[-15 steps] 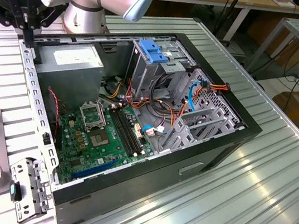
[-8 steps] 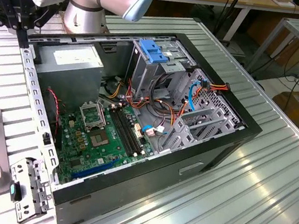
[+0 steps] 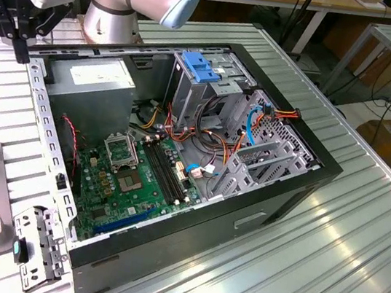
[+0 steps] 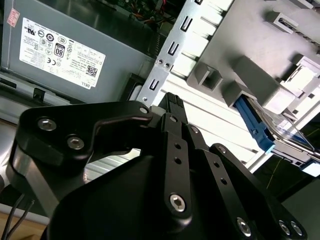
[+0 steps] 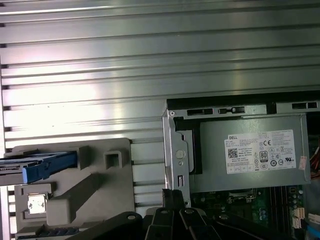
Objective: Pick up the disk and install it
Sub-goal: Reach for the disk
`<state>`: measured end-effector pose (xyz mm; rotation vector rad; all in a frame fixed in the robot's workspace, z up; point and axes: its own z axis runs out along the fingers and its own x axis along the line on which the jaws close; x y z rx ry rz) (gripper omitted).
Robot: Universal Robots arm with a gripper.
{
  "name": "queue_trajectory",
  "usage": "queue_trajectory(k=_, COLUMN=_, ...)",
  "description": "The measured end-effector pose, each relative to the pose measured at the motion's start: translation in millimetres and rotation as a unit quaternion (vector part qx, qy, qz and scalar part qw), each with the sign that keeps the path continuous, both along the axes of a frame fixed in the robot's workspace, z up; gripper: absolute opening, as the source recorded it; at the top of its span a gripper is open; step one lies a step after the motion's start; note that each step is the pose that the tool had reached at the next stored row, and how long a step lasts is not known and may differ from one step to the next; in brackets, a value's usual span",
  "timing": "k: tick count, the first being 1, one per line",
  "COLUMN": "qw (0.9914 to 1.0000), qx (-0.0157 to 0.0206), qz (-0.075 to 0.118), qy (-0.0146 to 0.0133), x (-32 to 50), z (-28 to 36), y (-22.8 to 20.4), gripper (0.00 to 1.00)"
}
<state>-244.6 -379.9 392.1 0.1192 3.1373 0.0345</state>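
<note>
The disk (image 5: 37,167), dark with a blue rail along its edge, lies slotted in a grey holder block (image 5: 100,175) on the table beside the open computer case (image 3: 307,185). In the second wrist view the disk (image 4: 252,122) pokes out of the same holder (image 4: 250,70). My gripper (image 3: 20,50) hangs over the case's back corner by the power supply, on the exterior view's left, apart from the disk. Its fingers (image 4: 172,102) are shut together with nothing between them, tips (image 5: 172,196) above the case's metal edge.
Inside the case are a grey power-supply box (image 3: 91,79), a green motherboard (image 3: 140,175), loose cables and a metal drive cage topped by a blue latch (image 3: 199,70). A detached bracket (image 3: 37,244) lies by the case's front corner. The ribbed aluminium table (image 3: 324,269) extends to the exterior view's right.
</note>
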Motion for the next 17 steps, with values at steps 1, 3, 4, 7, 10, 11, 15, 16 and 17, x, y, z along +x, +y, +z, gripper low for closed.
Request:
queue_trajectory(k=1, qw=1.0, qx=0.0, qz=0.0, qy=0.0001, x=-1.1, z=0.0, y=0.0, gripper=0.11)
queue_trajectory(k=3, qw=1.0, qx=0.0, qz=0.0, qy=0.0004, x=-3.5, z=-0.1, y=0.0, gripper=0.11)
queue_trajectory(k=4, qw=1.0, qx=0.0, qz=0.0, qy=0.0005, x=-4.7, z=-0.1, y=0.0, gripper=0.11)
queue_trajectory(k=7, qw=1.0, qx=0.0, qz=0.0, qy=0.0008, x=-8.3, z=-0.2, y=0.0, gripper=0.11)
queue_trajectory(k=10, qw=1.0, qx=0.0, qz=0.0, qy=0.0014, x=-13.8, z=-0.4, y=0.0, gripper=0.11)
queue_trajectory(k=11, qw=1.0, qx=0.0, qz=0.0, qy=0.0015, x=-15.0, z=-0.4, y=0.0, gripper=0.11)
queue_trajectory(k=15, qw=1.0, qx=0.0, qz=0.0, qy=0.0021, x=-19.5, z=-0.5, y=0.0, gripper=0.11)
queue_trajectory(k=16, qw=1.0, qx=0.0, qz=0.0, qy=0.0022, x=-21.0, z=-0.5, y=0.0, gripper=0.11)
queue_trajectory(k=17, qw=1.0, qx=0.0, qz=0.0, qy=0.0025, x=-23.8, z=-0.6, y=0.0, gripper=0.11)
